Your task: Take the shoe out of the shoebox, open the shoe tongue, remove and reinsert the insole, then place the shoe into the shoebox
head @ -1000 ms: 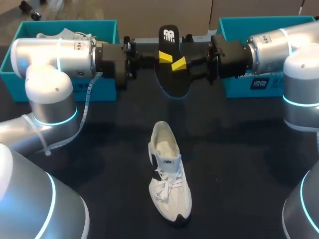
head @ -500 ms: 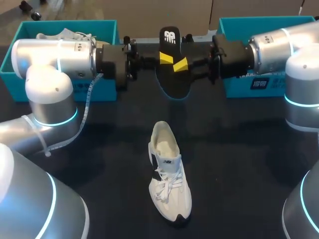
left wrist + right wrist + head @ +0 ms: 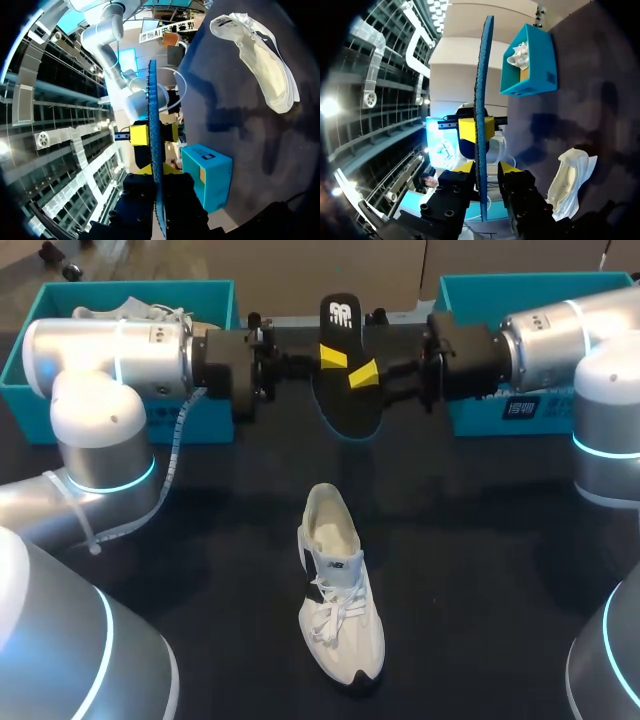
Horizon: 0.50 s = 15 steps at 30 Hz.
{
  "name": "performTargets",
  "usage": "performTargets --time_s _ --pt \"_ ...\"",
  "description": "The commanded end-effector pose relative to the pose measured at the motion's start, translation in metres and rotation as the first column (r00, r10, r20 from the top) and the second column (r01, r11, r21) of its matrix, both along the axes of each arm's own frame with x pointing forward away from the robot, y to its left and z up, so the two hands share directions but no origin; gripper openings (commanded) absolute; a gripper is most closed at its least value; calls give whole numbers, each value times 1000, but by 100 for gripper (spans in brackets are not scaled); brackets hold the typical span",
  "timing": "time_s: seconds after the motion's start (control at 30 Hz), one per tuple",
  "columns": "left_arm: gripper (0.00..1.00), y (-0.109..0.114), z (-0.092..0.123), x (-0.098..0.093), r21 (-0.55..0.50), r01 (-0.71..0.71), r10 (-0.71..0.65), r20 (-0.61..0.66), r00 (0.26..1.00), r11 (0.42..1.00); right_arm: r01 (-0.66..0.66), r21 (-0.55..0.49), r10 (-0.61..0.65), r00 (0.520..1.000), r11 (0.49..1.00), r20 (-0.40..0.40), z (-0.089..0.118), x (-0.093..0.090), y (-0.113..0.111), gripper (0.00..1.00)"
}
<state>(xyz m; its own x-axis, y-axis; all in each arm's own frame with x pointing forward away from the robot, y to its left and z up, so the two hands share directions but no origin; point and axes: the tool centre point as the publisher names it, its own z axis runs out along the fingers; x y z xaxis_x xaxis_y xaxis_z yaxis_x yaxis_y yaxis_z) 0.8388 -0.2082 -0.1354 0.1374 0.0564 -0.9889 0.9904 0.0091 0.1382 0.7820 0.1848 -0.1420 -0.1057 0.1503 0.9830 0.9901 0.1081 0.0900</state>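
Head view: the insole point(image 3: 345, 400) hangs in the air over the far middle of the surface point(image 3: 480, 560), roughly upright, w/ the left claw point(image 3: 328, 359) at one side edge and the right claw point(image 3: 366, 370) at the other. The shoe point(image 3: 338, 585) lies alone mid-surface, well apart from both claws, heel opening toward the arms and toe toward the near edge. The left shoebox point(image 3: 60, 298) carries a second shoe point(image 3: 130, 308); the right shoebox point(image 3: 470, 285) is partly behind the right arm. We judge the insole is out and reinsertion comes next, so one claw should own it firmly before the other lets go. Then it goes toe end first into the heel opening at a shallow angle. The shoe is loose and prob. slides if pushed — the free claw should pin it.

Left wrist view: the insole point(image 3: 154, 125) runs edge-on straight out btw our left claw point(image 3: 156, 172). Both its yellow tips press the faces, so it is clenched on the insole. The right claw's tips sit further along the same insole. The shoe lies off to one side on the surface, the right shoebox nearer.

Right wrist view: the insole point(image 3: 482, 90) passes edge-on through the right claw point(image 3: 486, 169). The claw is part open, w/ a gap between one tip and the insole — it does not grip yet. The left shoebox w/ the second shoe sits ahead.
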Motion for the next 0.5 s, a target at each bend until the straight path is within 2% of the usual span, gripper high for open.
performTargets --time_s 0.03,0.5 --pt "0 -1 -1 -1 -1 -3 3 1 1000 1000 -2 -6 2 1000 1000 -2 0 0 2 26" --pt "0 -1 -1 -1 -1 -3 3 1 1000 1000 4 3 -4 1000 1000 2 0 3 5 24"
